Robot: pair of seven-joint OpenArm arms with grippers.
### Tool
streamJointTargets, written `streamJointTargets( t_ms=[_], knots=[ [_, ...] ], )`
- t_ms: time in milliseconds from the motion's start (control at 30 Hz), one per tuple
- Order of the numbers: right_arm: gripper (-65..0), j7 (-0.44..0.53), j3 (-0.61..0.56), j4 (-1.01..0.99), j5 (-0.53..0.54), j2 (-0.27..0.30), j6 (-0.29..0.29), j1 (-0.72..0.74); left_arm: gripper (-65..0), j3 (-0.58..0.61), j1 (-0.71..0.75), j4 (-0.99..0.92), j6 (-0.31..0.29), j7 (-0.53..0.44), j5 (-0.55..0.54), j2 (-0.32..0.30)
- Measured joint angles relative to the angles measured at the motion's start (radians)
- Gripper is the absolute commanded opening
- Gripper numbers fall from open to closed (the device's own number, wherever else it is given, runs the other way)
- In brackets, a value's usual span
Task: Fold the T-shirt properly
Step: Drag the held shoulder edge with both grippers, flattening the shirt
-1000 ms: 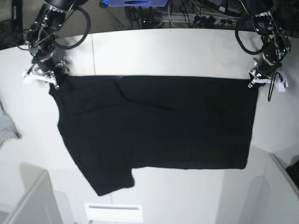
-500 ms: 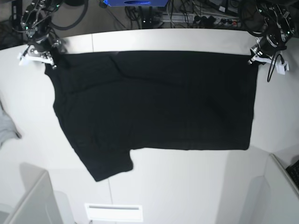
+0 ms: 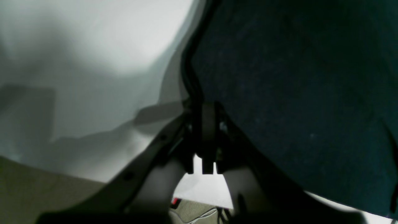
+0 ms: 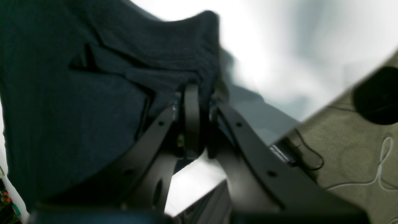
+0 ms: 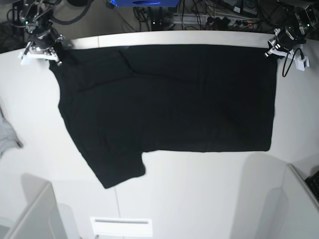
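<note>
The black T-shirt hangs stretched wide above the white table, plain side showing, one sleeve drooping at the lower left. My left gripper at the base view's upper right is shut on the shirt's top corner; its wrist view shows the fingers pinched on the dark cloth. At the upper left, my right gripper is shut on the other top corner. In the right wrist view its fingers clamp a bunched fold of the T-shirt.
A small grey cloth lies at the table's left edge. Grey box walls stand at the lower left and lower right. Cables and equipment crowd the floor behind the table.
Both grippers have moved toward the far side of the table and higher, carrying the T-shirt's top edge with them. The whole shirt has shifted that way, still stretched.
</note>
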Motion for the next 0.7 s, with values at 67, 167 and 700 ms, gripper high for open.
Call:
streamJointTargets(
  t_ms=[67, 167, 700],
  knots=[
    [-65.0, 0.001, 0.0, 0.007, 0.003, 0.0, 0.0, 0.0, -65.0, 0.0, 0.005, 0.01, 0.0, 0.0, 0.0, 0.0],
    [-65.0, -0.002, 0.0, 0.007, 0.002, 0.0, 0.0, -0.012, -65.0, 0.0, 0.004, 0.01, 0.0, 0.0, 0.0, 0.0],
    [-41.0, -0.055, 0.0, 0.007, -0.002, 0.001, 0.0, -0.023, -65.0, 0.0, 0.024, 0.012, 0.0, 0.0, 0.0, -0.001]
  ],
)
